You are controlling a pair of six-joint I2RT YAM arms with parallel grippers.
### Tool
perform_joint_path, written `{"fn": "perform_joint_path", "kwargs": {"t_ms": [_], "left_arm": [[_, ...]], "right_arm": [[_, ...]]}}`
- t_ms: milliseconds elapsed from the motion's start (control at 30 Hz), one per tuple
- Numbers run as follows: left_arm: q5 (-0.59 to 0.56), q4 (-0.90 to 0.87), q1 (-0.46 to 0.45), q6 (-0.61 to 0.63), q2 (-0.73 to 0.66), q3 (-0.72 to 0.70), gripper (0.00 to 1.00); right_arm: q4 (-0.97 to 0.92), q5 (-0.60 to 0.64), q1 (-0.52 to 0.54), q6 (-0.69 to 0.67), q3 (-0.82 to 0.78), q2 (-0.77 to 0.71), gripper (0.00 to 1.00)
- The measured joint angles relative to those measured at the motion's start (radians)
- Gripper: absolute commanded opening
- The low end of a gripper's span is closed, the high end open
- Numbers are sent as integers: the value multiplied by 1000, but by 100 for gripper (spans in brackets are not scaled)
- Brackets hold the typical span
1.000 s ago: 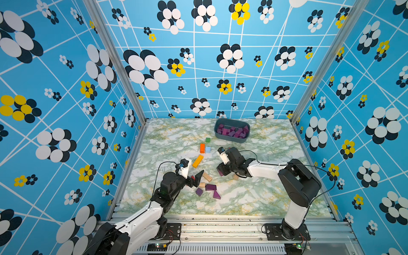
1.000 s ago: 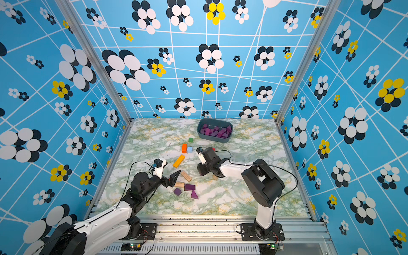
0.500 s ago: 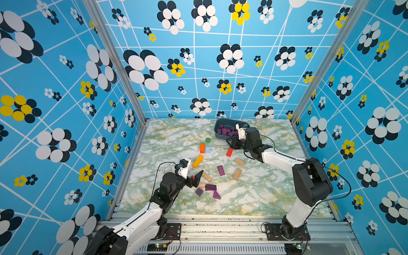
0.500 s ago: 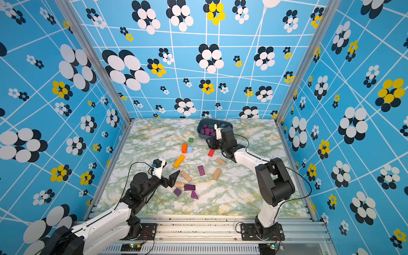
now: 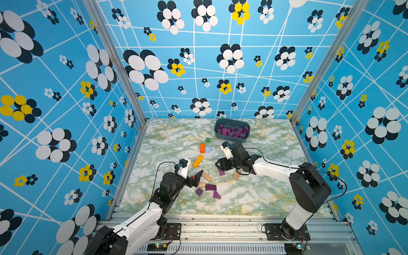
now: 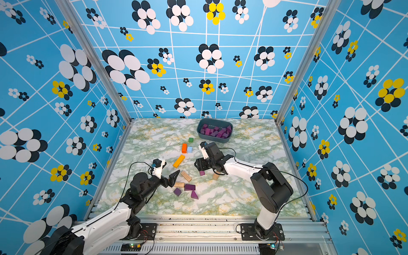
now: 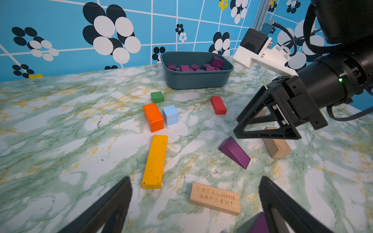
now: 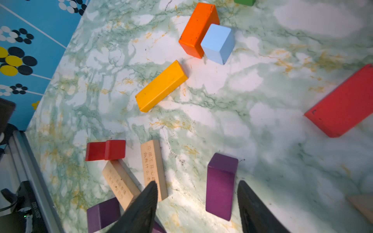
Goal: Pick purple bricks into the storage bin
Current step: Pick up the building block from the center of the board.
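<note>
The storage bin (image 5: 231, 138) (image 6: 213, 139) (image 7: 195, 80) stands at the back of the table with several purple bricks inside. Another purple brick (image 5: 221, 171) (image 8: 221, 185) (image 7: 234, 152) lies mid-table below and ahead of my part-open right gripper (image 5: 222, 166) (image 6: 199, 165) (image 8: 197, 187), and neither finger touches it. Three more purple bricks (image 5: 210, 187) (image 6: 189, 187) lie in a cluster nearer the front. My left gripper (image 5: 196, 176) (image 6: 172, 177) (image 7: 193, 211) hovers wide open beside that cluster with nothing in it.
Orange (image 5: 202, 148), light blue (image 5: 208, 149) and green (image 5: 207, 139) blocks and a yellow bar (image 5: 197, 161) lie left of the right gripper. Tan blocks (image 5: 207, 176) (image 5: 236, 175) sit among the purple ones. A red block (image 7: 218, 105) lies under the right arm.
My right arm went from mid-table to the bin and has swung back to mid-table. Its jaws have opened wider and now hover above a purple brick. The left arm has not moved.
</note>
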Motion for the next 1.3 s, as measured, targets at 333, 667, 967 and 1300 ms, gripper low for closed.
{"fn": "perform_joint_path", "kwargs": {"t_ms": [333, 667, 967, 1300], "left_arm": [[-7, 0, 0, 0, 0, 0, 99], [-8, 0, 0, 0, 0, 0, 99], [-14, 1, 0, 0, 3, 0, 100], [-17, 3, 0, 0, 22, 0, 100]], "right_arm": [[-23, 15, 14, 1, -1, 71, 60], [-53, 69, 20, -10, 65, 164, 39], [-117, 196, 25, -38, 130, 193, 13], [-126, 121, -74, 10, 132, 103, 13]]}}
